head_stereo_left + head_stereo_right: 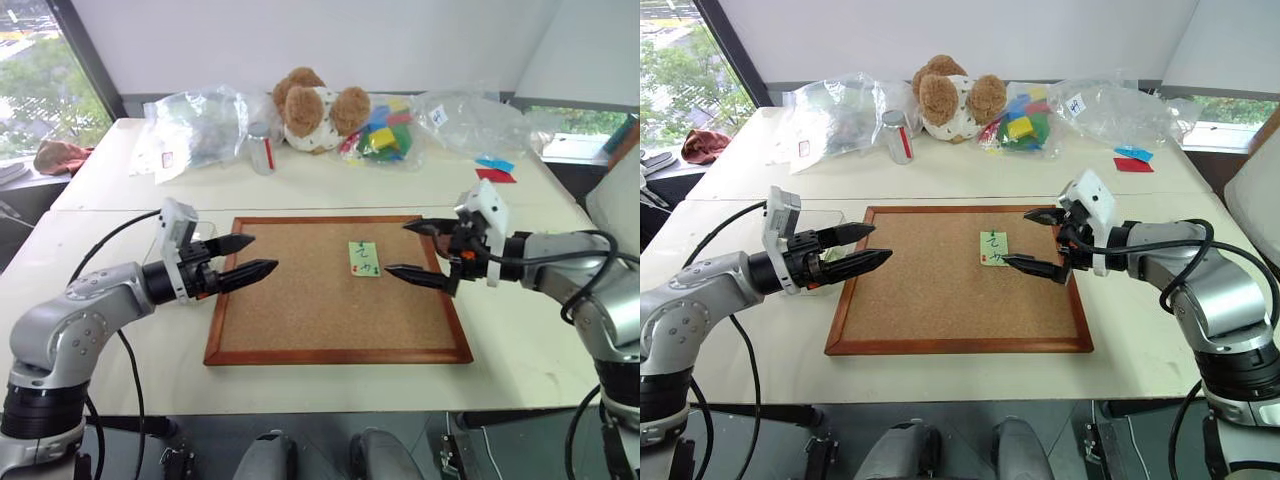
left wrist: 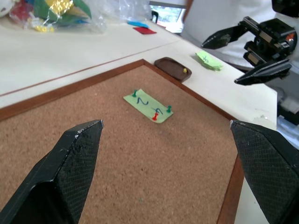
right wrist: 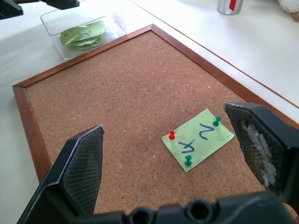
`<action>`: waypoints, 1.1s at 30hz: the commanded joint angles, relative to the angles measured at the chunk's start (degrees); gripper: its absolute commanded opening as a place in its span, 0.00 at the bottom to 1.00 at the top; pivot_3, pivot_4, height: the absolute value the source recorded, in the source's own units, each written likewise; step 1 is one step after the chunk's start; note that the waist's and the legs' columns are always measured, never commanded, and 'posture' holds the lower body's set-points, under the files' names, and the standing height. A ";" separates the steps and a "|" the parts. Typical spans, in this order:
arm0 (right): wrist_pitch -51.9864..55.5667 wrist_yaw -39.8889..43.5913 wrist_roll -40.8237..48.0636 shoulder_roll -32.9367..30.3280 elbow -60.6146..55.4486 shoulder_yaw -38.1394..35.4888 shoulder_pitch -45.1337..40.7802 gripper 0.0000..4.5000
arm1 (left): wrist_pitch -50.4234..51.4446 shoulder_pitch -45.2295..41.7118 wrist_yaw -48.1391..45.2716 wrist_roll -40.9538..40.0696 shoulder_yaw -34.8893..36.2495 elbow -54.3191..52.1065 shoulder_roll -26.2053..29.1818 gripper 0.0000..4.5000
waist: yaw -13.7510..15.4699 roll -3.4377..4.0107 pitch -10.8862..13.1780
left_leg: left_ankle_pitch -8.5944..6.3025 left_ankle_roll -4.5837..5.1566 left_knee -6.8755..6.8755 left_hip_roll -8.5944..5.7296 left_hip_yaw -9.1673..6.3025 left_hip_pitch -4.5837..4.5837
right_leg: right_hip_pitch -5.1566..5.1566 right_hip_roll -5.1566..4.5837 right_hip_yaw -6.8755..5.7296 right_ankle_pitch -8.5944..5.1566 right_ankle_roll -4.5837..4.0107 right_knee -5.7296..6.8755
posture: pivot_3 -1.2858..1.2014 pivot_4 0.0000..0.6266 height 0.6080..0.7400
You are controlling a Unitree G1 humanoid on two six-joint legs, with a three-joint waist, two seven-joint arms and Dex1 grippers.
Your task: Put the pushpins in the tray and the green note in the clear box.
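Lab — white tables [image 1: 300, 185] (windows [image 1: 40, 80] behind)

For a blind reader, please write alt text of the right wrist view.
A green note is pinned to a cork board by one red and two green pushpins, framed by the open right gripper. Beyond the board, a clear box holds more green notes.
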 commanded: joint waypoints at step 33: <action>-1.16 -4.03 -2.01 1.78 -0.49 -0.33 -0.18 1.00 | -15.67 1.49 3.09 18.77 -12.00 0.74 -9.24 0.63 | 0.05 0.00 0.00 | 0.00 -0.01 0.01 -0.01 0.01 0.00 | 0.00 -0.01 0.00 0.00 0.00 0.01 | 0.52 0.24 1.00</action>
